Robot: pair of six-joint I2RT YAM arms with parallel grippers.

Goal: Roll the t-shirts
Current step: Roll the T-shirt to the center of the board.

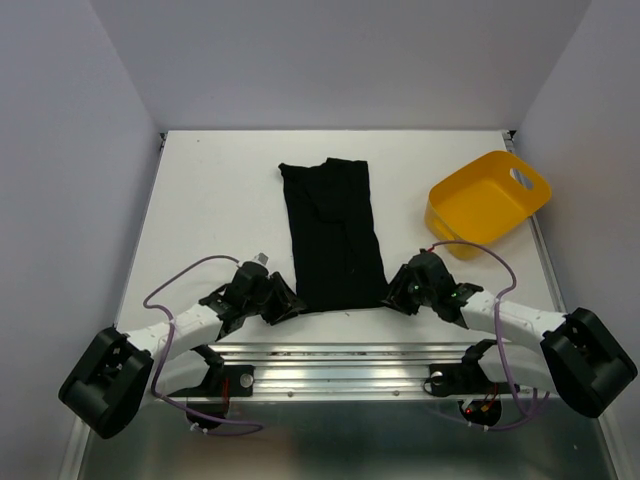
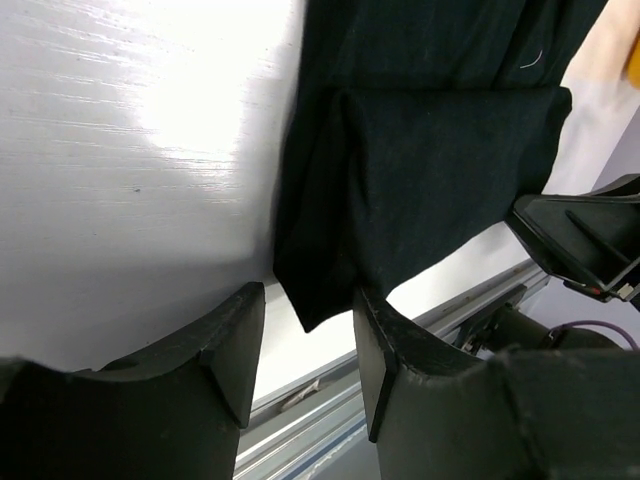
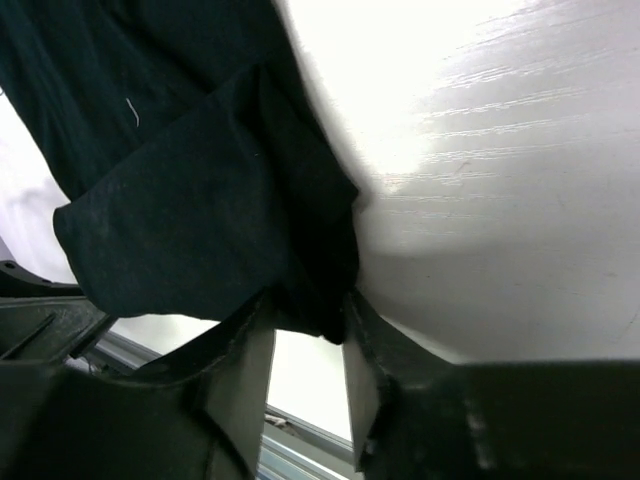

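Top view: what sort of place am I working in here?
Probably a lab test cell, not a home: a white table boxed in by plain walls, two arms bolted to a metal rail, and just a t-shirt and a tub laid out.

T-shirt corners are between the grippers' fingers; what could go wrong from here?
The left gripper is open around only the t-shirt corner's tip: it may slip out or lift one layer. At the right gripper, bunched folds could start a lopsided roll. The hem lies by the table edge and might drag off.
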